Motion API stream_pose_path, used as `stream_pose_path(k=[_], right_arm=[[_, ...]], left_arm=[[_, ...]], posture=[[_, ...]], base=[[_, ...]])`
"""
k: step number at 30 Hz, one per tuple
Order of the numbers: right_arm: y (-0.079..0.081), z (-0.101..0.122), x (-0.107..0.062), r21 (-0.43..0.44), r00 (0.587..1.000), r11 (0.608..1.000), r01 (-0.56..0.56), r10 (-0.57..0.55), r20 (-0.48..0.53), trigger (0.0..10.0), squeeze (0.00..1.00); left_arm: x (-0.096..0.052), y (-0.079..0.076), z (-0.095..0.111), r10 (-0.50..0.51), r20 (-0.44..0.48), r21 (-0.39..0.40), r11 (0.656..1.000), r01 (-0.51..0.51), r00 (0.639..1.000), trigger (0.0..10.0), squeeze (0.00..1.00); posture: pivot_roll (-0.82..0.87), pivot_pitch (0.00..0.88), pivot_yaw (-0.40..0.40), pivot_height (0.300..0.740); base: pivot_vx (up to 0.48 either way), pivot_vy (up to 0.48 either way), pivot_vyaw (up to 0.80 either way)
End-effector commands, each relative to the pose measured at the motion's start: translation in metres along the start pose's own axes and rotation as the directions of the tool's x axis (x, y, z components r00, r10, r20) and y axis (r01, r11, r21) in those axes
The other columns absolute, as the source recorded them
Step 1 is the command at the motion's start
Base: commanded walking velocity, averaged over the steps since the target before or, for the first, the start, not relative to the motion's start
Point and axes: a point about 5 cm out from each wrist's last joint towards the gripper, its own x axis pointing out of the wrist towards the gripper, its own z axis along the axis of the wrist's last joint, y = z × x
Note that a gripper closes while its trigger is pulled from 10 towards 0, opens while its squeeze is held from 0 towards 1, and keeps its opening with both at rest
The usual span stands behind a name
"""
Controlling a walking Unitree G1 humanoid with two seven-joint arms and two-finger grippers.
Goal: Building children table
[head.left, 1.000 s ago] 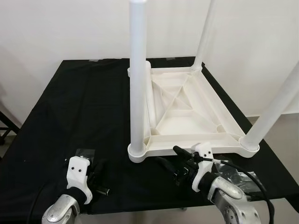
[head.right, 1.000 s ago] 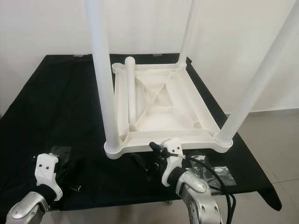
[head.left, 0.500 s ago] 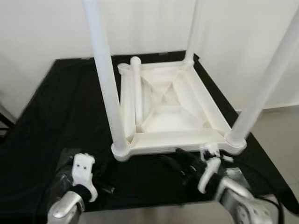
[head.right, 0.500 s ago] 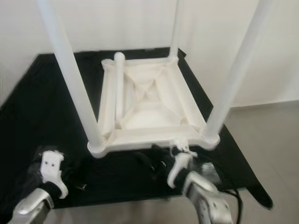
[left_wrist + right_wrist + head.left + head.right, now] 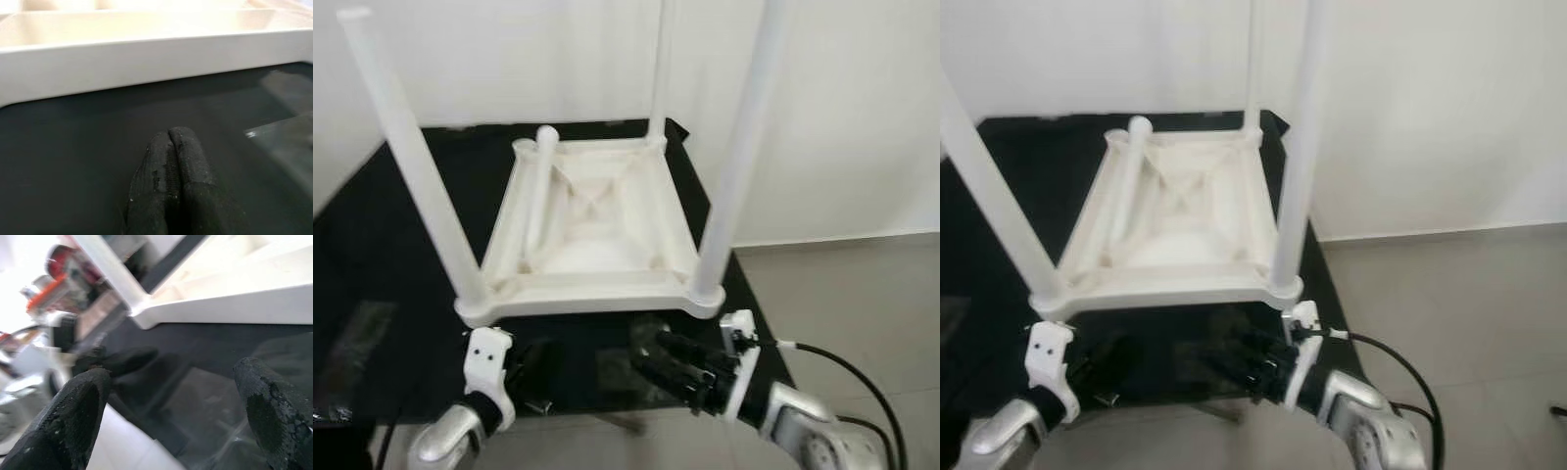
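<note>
White plastic table (image 5: 592,211), black cloth (image 5: 431,176), black fingers (image 5: 78,411).

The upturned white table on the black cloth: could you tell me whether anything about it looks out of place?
Yes. The white table lies upside down with three legs standing up at its corners, but the fourth leg lies loose inside the underside along the left edge, leaving the far left corner socket without an upright leg.

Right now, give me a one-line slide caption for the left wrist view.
Left gripper, fingers pressed together, hovers over the black tabletop facing the white upturned table's rim.
</note>
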Motion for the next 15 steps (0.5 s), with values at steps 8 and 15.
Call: stream_pose_path(k=[8,15], right_arm=[[-0.0041,0.0044,-0.0044,0.000,1.000,1.000,0.013,-0.013,0.012,10.0,0.00],[-0.0079,0.0061,-0.0056,-0.010,0.998,0.998,0.060,-0.059,0.029,10.0,0.00]], left_arm=[[0.0027,-0.0038,0.0004,-0.035,-0.008,0.000,0.999,0.035,0.999,10.0,0.00],[0.0054,-0.0110,0.0028,-0.113,-0.010,-0.003,0.994,0.113,0.994,10.0,0.00]], posture=[[-0.02,0.069,-0.007,0.740],[-0.04,0.067,-0.005,0.740]], base=[[0.000,-0.463,0.00],[0.000,-0.458,0.00]])
